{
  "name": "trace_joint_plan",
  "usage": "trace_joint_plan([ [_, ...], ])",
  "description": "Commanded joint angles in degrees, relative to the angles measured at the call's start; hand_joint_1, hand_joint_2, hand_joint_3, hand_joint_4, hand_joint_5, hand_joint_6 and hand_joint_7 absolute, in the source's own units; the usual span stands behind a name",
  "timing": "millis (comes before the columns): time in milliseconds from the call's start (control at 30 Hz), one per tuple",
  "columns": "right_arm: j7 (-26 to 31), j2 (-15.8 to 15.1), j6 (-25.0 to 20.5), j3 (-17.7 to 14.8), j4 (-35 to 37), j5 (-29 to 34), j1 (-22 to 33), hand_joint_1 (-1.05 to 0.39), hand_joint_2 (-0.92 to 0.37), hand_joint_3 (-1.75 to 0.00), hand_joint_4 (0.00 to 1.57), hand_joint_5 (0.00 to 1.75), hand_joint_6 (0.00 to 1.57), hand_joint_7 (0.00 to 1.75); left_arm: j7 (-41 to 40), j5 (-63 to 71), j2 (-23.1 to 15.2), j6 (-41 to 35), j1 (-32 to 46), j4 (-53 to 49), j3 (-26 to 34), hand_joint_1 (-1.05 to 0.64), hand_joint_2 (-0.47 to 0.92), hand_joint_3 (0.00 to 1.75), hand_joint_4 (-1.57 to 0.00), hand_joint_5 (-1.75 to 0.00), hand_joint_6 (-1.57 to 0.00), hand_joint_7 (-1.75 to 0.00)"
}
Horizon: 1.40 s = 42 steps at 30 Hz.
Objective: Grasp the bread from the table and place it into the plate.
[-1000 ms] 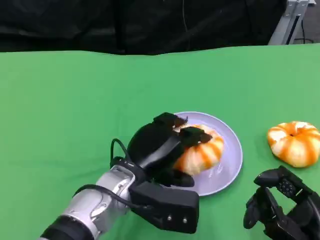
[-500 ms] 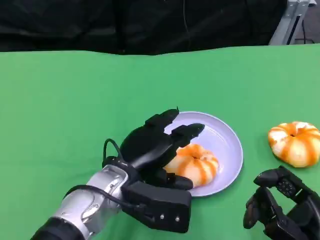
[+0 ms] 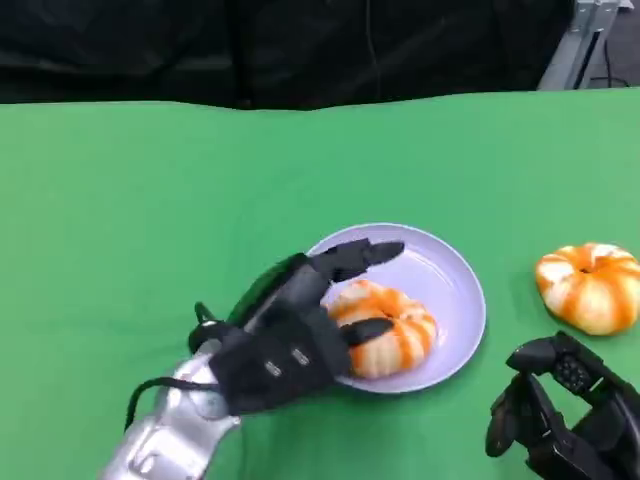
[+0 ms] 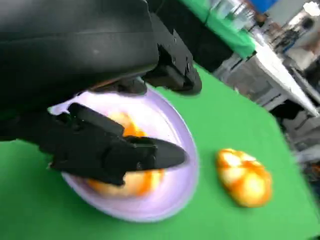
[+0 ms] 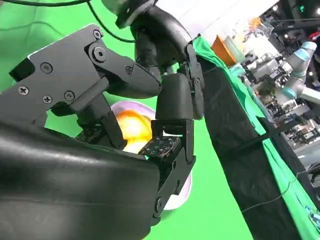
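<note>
A green cloth covers the table [image 3: 150, 200], with black drapery hanging behind its far edge. Nearest the camera, at the lower right, the right hand [image 3: 565, 415] rests low over the cloth with its fingers curled in and nothing in them. At the lower left, the left hand [image 3: 300, 320] reaches in over the near rim of the lavender plate [image 3: 455, 270]; its fingers are spread, one stretched above the bread [image 3: 385, 328] and another reaching over its top, so it holds nothing. The bread, a round orange-striped bun, sits inside the plate toward its near side, which the left wrist view confirms [image 4: 132, 175]. Farther right, well apart from the plate, a second bun [image 3: 590, 287] lies on the cloth.

The step in hand looks like the release and withdrawal. To do it well, the left hand should keep its fingers apart and lift clear upward before drawing back, so no fingertip drags the bun or tips the plate's rim.
</note>
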State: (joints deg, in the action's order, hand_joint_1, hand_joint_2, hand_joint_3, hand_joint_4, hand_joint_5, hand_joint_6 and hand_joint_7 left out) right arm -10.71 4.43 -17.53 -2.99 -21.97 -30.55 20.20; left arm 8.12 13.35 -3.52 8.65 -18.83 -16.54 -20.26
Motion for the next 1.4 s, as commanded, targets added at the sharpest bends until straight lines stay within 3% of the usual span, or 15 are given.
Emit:
trace_joint_plan([
  [33, 0.47, -0.32, 0.12, 0.03, -0.68, 0.11, 0.05, -0.15, -0.56, -1.07, 0.84, 1.75, 0.82, 1.43, 8.83, -14.49, 0.20, -7.13, 5.65, 8.74, 6.57, -0.03, 0.73, 0.92, -0.97, -0.79, -1.11, -0.30],
  [67, 0.49, -0.32, 0.11, 0.06, -0.69, 0.12, 0.03, -0.15, -0.56, -1.07, 0.84, 1.75, 0.82, 1.43, 10.37, -17.32, 0.22, -8.73, 6.68, 10.41, 7.71, -0.05, 0.64, 1.11, -0.88, -1.17, -1.06, -0.65],
  [100, 0.56, -0.18, 0.29, 0.10, -0.63, 0.17, 0.02, -0.15, -0.56, -1.08, 0.85, 1.75, 0.81, 1.43, 12.03, -20.28, -0.20, -10.77, 8.01, 12.73, 8.87, -0.05, 0.59, 1.21, -0.84, -1.36, -0.98, -0.93],
  [133, 0.62, -0.07, 0.42, 0.12, -0.56, 0.21, -0.01, -0.15, -0.55, -1.08, 0.85, 1.75, 0.81, 1.44, 13.39, -22.55, -0.76, -12.77, 9.17, 14.88, 9.79, -0.09, 0.51, 1.35, -0.86, -1.59, -0.89, -1.31],
  [167, 0.66, 0.00, 0.51, 0.13, -0.51, 0.22, -0.03, -0.15, -0.55, -1.09, 0.85, 1.75, 0.81, 1.44, 14.22, -23.92, -1.19, -14.21, 9.93, 16.41, 10.35, -0.10, 0.48, 1.40, -0.88, -1.67, -0.85, -1.46],
  [267, 0.84, -0.08, 0.27, -0.02, -0.36, 0.04, -0.23, -0.16, -0.54, -1.09, 0.85, 1.75, 0.81, 1.44, 19.05, -30.64, -5.34, -20.50, 15.60, 24.44, 13.41, -0.09, 0.46, 1.45, -0.96, -1.74, -0.78, -1.68],
  [467, 0.61, -0.43, 0.20, -0.40, 0.42, -0.02, -1.00, -0.16, -0.54, -1.10, 0.85, 1.75, 0.81, 1.43, 23.57, -39.59, -10.74, -29.64, 23.09, 32.59, 18.11, -0.12, 0.47, 1.40, -0.96, -1.75, -0.75, -1.74],
  [767, -0.22, -0.84, 0.19, -1.41, 1.91, -0.33, -1.86, -0.15, -0.54, -1.09, 0.85, 1.75, 0.81, 1.43, 27.57, -55.41, -12.29, -39.42, 30.18, 33.83, 26.41, -0.10, 0.57, 1.27, -0.95, -1.75, -0.75, -1.75],
  [1033, -0.62, -1.34, 0.12, -2.13, 2.18, -0.28, -1.89, -0.14, -0.54, -1.08, 0.84, 1.75, 0.81, 1.43, 31.10, -56.40, -13.51, -37.46, 35.19, 32.24, 29.51, -0.16, 0.59, 1.25, -0.98, -1.75, -0.79, -1.75],
  [1400, -2.71, -1.83, 0.87, -2.97, 3.74, -0.36, -2.27, -0.15, -0.55, -1.09, 0.83, 1.75, 0.82, 1.42, 32.74, -59.40, -13.62, -39.39, 34.06, 27.89, 32.97, -0.15, 0.53, 1.25, -0.99, -1.75, -0.79, -1.75],
])
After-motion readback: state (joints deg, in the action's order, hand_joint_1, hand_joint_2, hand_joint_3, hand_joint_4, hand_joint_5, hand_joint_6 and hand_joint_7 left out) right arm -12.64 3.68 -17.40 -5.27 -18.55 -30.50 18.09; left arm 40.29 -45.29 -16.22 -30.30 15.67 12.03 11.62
